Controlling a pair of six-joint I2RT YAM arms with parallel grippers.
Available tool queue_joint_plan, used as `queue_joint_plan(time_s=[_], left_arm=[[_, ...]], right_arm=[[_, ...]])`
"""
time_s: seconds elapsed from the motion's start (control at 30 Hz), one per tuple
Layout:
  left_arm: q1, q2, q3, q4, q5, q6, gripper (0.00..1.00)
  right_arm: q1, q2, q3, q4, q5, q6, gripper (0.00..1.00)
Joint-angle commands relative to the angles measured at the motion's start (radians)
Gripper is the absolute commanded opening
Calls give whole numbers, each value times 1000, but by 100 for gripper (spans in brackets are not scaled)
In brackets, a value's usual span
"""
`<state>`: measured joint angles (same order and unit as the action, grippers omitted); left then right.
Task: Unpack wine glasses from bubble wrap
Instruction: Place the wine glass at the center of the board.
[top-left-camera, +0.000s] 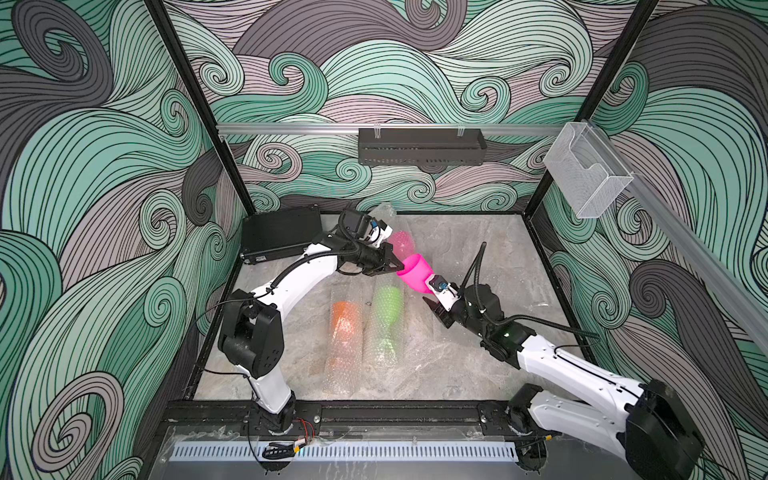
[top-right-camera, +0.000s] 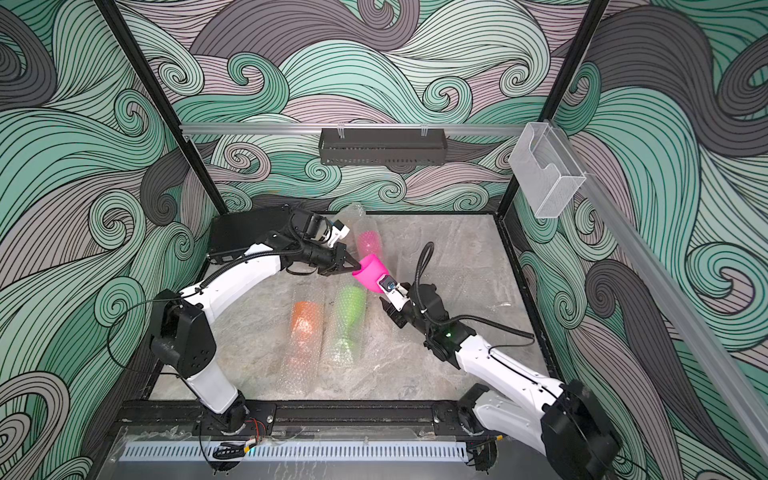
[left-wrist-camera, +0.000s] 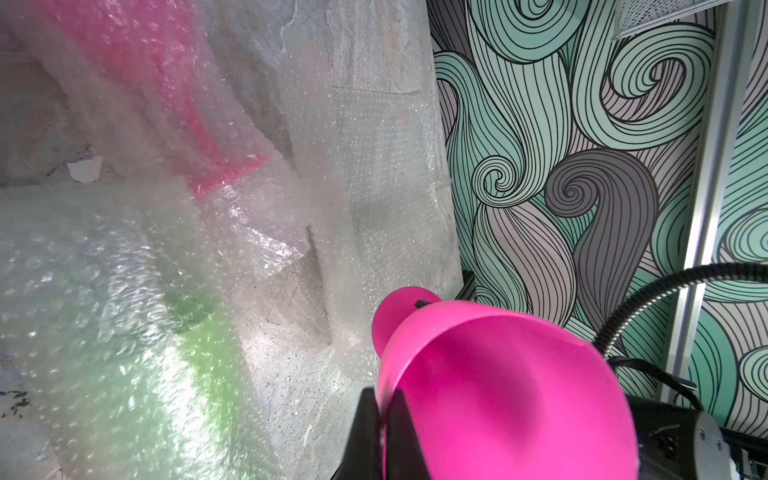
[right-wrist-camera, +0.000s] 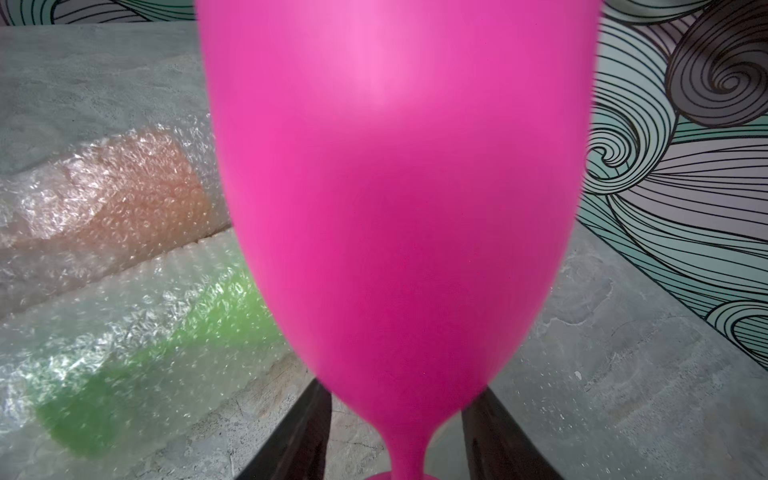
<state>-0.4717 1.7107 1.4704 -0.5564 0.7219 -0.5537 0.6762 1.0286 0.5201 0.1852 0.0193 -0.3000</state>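
Magenta goblet (top-left-camera: 415, 274) (top-right-camera: 371, 272), free of any wrap, hangs tilted above the grey stone-look table (top-left-camera: 478, 365), between the two robot arms. Its open mouth faces the left arm and its stem and foot point toward the right arm.

The left gripper (top-left-camera: 399, 266) (top-right-camera: 355, 264) pinches the goblet's rim. In the left wrist view, its black fingers (left-wrist-camera: 370, 419) are pressed together on the thin cup wall, one inside the cup and one outside.

The right gripper (top-left-camera: 430, 302) sits at the goblet's foot end. In the right wrist view its two dark fingers (right-wrist-camera: 307, 419) stand spread on either side of the thin stem, with table showing in the gaps, so they do not grip it. The cup (right-wrist-camera: 395, 208) fills most of that view.

Three more goblets lie on the table inside tube-like sleeves of clear bubble wrap (top-left-camera: 340, 365). A wrapped pink goblet (top-left-camera: 401, 243) (left-wrist-camera: 174, 104) lies just behind the magenta goblet, toward the back wall. A lime green goblet (top-left-camera: 387, 307) (right-wrist-camera: 166, 353) lies just in front of the magenta goblet, toward the arm bases. An orange goblet (top-left-camera: 345, 320) (right-wrist-camera: 137, 187) lies beside the green one, farther from the magenta goblet on the left arm's side.

A flat sheet of bubble wrap (left-wrist-camera: 386, 166) lies on the table near the magenta goblet.
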Motion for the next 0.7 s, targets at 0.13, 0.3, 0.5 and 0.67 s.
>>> queue_joint_plan(time_s=[0.13, 0.3, 0.5, 0.67], left_arm=[[70, -88, 38, -77, -55, 75, 0], [141, -144, 42, -155, -141, 114, 0], [231, -281, 20, -244, -488, 155, 0], [320, -334, 58, -385, -689, 199, 0]], right_arm=[[5, -128, 16, -6, -8, 39, 63], [5, -174, 28, -27, -10, 64, 63], [5, -203, 36, -50, 21, 99, 66], [5, -191, 36, -44, 107, 128, 66]])
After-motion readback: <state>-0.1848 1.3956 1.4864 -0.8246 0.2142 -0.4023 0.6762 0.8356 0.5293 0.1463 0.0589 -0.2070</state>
